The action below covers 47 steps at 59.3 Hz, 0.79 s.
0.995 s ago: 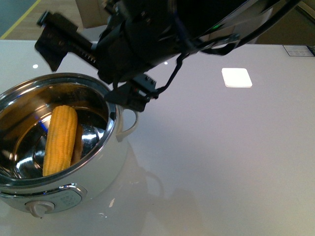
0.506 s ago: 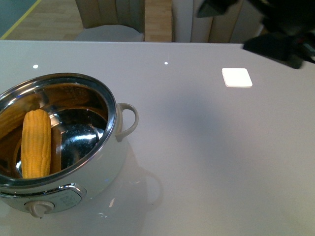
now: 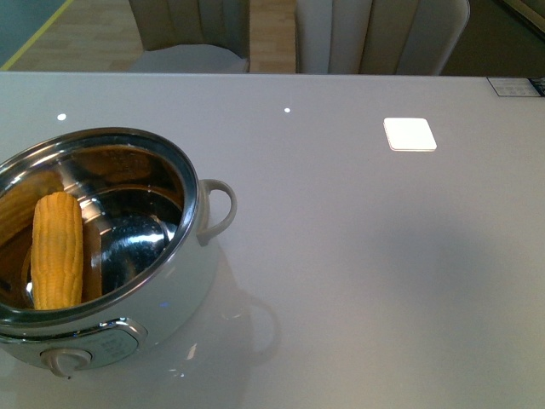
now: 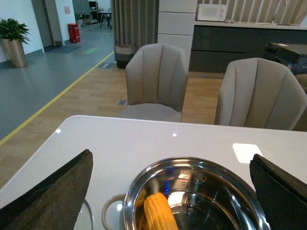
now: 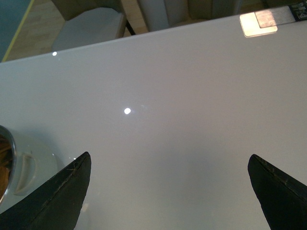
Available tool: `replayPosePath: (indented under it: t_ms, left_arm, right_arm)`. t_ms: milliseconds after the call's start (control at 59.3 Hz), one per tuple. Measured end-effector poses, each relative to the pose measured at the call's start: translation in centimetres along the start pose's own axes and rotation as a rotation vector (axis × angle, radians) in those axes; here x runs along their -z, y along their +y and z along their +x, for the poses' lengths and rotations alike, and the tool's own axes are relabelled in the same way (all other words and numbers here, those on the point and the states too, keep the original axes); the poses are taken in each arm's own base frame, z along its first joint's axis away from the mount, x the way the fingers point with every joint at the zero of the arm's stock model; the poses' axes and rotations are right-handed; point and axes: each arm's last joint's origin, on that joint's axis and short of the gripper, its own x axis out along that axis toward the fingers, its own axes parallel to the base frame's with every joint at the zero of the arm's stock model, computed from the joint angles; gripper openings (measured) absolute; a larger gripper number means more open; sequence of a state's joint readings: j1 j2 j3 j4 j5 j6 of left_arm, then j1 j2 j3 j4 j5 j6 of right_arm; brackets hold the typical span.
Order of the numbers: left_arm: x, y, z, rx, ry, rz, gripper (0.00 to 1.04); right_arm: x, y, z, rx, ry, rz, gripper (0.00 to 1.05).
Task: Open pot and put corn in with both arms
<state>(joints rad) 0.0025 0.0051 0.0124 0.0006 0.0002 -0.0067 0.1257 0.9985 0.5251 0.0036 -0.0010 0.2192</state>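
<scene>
The white counter [image 3: 366, 281] fills most of the front view, glossy and carrying the pot [image 3: 183, 281] at its near left corner. Two beige chairs [image 4: 158, 79] stand behind the counter, on the far side from the pot. The pot is open, with no lid on its rim, and its shiny steel inside shows reflections. Its loop handle [image 3: 220, 209] sticks out on the side toward the middle of the counter, and its control knob [image 3: 66, 361] sits on the near wall.

The corn [image 3: 57, 250] lies inside the pot, leaning along the inner wall on the side away from the loop handle, one end down near the floor of the pot.

The left claw [image 4: 172, 191] hovers above the pot with its two dark fingers [image 4: 53, 191] spread wide, one on either side of the pot, holding nothing. The right claw [image 5: 168, 191] is also spread wide and empty, over bare counter beside the pot's loop handle.

A small white square [image 3: 410, 134] lies on the counter well away from the pot, toward the far right.
</scene>
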Motion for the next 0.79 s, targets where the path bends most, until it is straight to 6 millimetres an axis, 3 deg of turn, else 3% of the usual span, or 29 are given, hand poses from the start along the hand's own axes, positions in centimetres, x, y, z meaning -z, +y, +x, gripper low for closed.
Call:
replayPosePath:
  t_ms: [101, 287, 590, 792]
  left_arm:
    - [0.0, 0.0, 0.0, 0.000, 0.000, 0.000, 0.98]
    - [0.0, 0.0, 0.0, -0.001, 0.000, 0.000, 0.98]
    - [0.0, 0.0, 0.0, -0.001, 0.000, 0.000, 0.98]
    - [0.0, 0.0, 0.0, 0.000, 0.000, 0.000, 0.98]
  right_arm:
    - [0.3, -0.1, 0.3, 0.030, -0.059, -0.039, 0.92]
    - [2.4, -1.1, -0.9, 0.059, -0.447, -0.149, 0.61]
    - [5.0, -3.1, -2.9, 0.071, -0.472, -0.176, 0.03]
    - [6.5, -3.2, -3.9, 0.071, -0.469, -0.180, 0.02]
